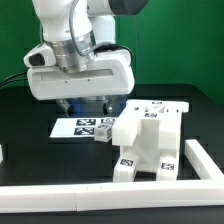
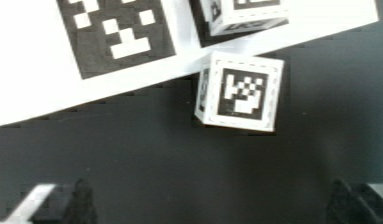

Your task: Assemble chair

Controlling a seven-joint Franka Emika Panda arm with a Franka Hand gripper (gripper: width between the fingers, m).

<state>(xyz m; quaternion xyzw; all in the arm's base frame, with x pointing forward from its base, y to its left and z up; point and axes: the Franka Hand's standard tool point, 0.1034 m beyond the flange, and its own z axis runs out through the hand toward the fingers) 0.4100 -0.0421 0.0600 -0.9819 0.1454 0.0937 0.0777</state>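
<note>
A partly assembled white chair [image 1: 150, 140] of joined panels with black tags lies at the exterior view's right. A small white block [image 1: 103, 135] with a tag stands on the black table between the chair and the marker board [image 1: 80, 128]. It also shows in the wrist view [image 2: 241, 92], just off the marker board's edge [image 2: 72, 80]. Another tagged white part [image 2: 241, 15] lies beyond it. My gripper [image 1: 87, 108] hovers above the marker board and the block. In the wrist view the gripper [image 2: 206, 200] is open and empty, its two fingertips [image 2: 55, 205] wide apart.
A long white rail [image 1: 100, 200] runs along the table's front and turns up at the exterior view's right [image 1: 205, 160], just beside the chair. A small white piece [image 1: 2, 155] shows at the left edge. A green wall stands behind.
</note>
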